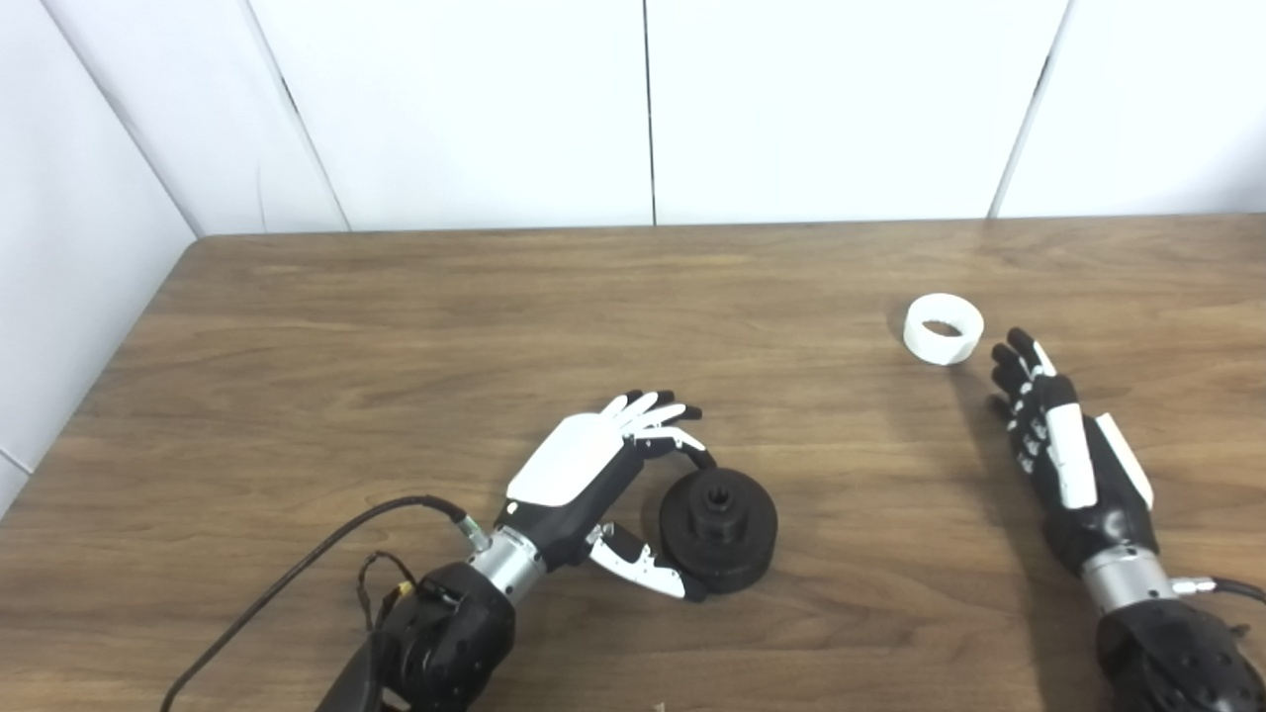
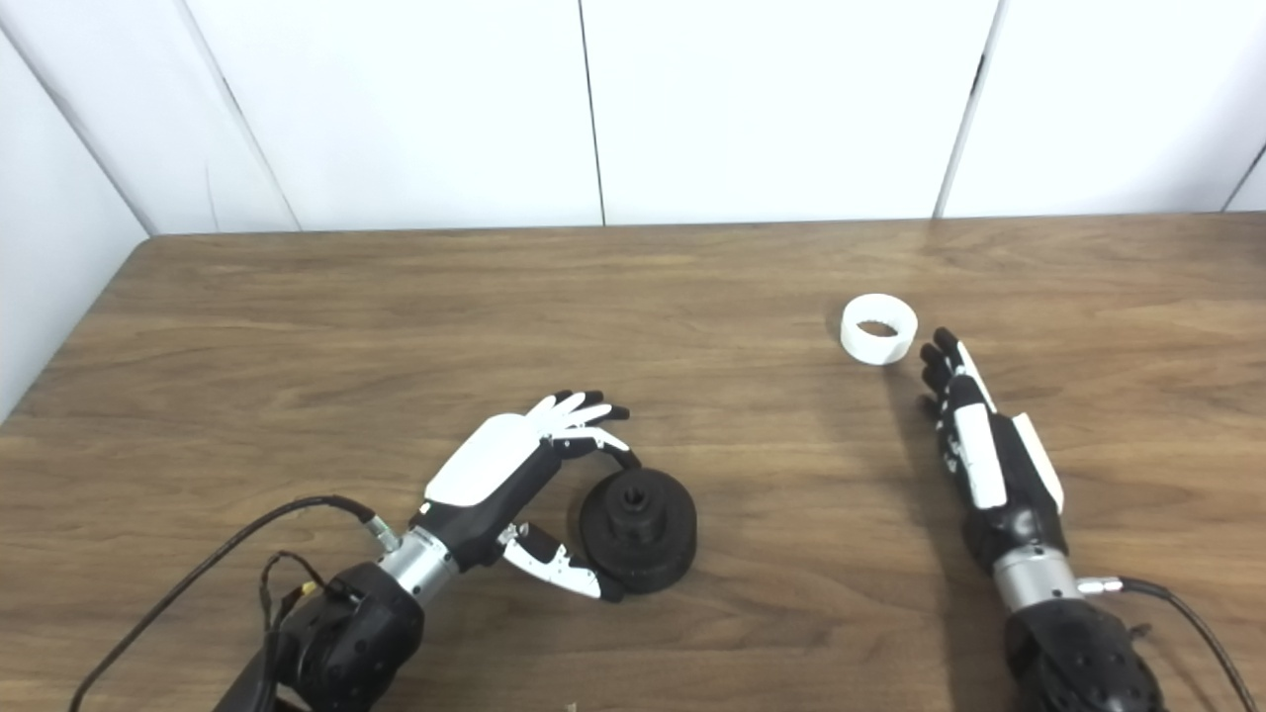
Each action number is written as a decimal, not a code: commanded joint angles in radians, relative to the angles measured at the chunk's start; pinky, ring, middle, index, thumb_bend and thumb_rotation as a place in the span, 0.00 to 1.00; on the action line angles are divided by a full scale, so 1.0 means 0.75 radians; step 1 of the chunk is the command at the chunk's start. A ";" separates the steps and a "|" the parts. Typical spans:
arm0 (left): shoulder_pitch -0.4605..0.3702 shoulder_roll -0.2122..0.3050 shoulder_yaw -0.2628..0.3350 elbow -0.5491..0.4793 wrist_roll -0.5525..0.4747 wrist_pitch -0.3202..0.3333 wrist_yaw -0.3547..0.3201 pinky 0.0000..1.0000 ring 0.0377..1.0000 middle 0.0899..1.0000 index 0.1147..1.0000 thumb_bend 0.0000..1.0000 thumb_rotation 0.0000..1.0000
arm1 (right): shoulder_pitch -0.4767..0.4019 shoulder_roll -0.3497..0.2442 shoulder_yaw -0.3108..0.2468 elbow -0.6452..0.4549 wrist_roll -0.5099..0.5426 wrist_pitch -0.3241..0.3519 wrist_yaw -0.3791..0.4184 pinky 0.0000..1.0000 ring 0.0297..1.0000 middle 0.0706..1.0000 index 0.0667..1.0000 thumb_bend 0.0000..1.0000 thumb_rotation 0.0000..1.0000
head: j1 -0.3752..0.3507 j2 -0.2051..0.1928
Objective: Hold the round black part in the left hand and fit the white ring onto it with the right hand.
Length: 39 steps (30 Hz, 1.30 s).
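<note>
The round black plastic part (image 1: 719, 531), seemingly rigid and fairly heavy, lies near-centre on the wooden tabletop (image 1: 396, 326), loosely cupped around its rim by the left hand (image 1: 593, 473), whose fingers (image 1: 653, 407) are spread. The small white plastic ring (image 1: 944, 329), judged light and stiff, lies far right, best pinched across its wall; the right hand (image 1: 1063, 457) is extended beside it, holding nothing.

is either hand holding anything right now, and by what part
Neither clearly. The left hand cups the black part by its rim on the table; the right hand is open beside the white ring.

Bright, even light; soft shadows on the table (image 1: 396, 326); slightly soft focus, perhaps mild glare on walls.
</note>
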 commanded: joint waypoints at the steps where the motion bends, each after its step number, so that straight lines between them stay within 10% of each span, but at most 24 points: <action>1: -0.005 0.027 0.012 -0.012 0.014 -0.028 -0.004 1.00 0.98 0.90 0.55 0.84 0.25 | -0.094 -0.033 -0.032 -0.047 0.016 -0.019 -0.016 1.00 0.99 0.97 0.98 0.73 0.98 | 0.002 0.003; 7: 0.001 0.025 0.017 -0.009 0.014 -0.031 -0.003 0.99 0.98 0.90 0.55 0.84 0.23 | -0.149 -0.072 -0.041 -0.056 -0.019 -0.001 -0.019 0.94 0.96 0.95 0.95 0.69 0.92 | 0.003 0.005; 13: 0.002 0.029 0.024 0.008 0.024 -0.042 0.003 0.99 0.98 0.90 0.56 0.84 0.24 | -0.374 -0.222 0.006 0.030 -0.305 -0.049 -0.070 0.87 0.92 0.88 0.75 0.82 0.41 | -0.012 -0.002; 28: 0.018 0.040 0.058 0.020 -0.003 -0.058 -0.011 0.99 0.98 0.90 0.57 0.84 0.23 | -0.749 -0.348 0.263 0.616 -0.607 -0.150 -0.044 0.85 0.91 0.88 0.67 0.98 0.30 | -0.127 -0.050; 39: 0.027 0.045 0.067 0.027 -0.021 -0.082 -0.009 0.98 0.99 0.91 0.57 0.84 0.22 | -0.802 -0.363 0.327 0.799 -0.654 -0.162 -0.037 0.89 0.97 0.92 0.66 1.00 0.33 | -0.129 -0.053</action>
